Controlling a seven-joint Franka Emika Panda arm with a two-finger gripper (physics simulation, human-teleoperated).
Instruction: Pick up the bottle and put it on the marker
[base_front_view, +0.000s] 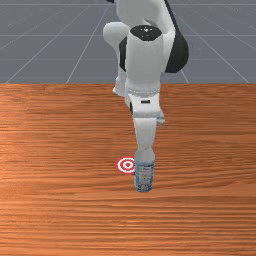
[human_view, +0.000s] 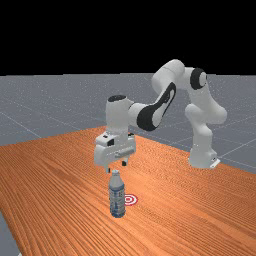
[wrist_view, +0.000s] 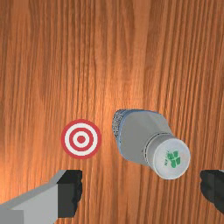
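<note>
My gripper (human_view: 116, 167) hangs open over the bottle (human_view: 117, 198), fingertips just above the cap's height. In the wrist view the gripper (wrist_view: 141, 191) has its fingers wide apart with nothing between them; the bottle's white cap (wrist_view: 172, 156) is a little off the line joining them, closer to one finger. The clear bottle with a blue-white label (base_front_view: 144, 175) stands upright on the table. Beside it, toward the front view's left, lies the flat red-and-white ring marker (base_front_view: 126, 165), its edge partly hidden by the bottle there. In the wrist view the whole marker (wrist_view: 81, 139) can be seen.
The wooden table (base_front_view: 60, 200) extends around the bottle and marker. The arm's base (human_view: 202, 155) stands at the far view's right, with the raised arm reaching over the table from it.
</note>
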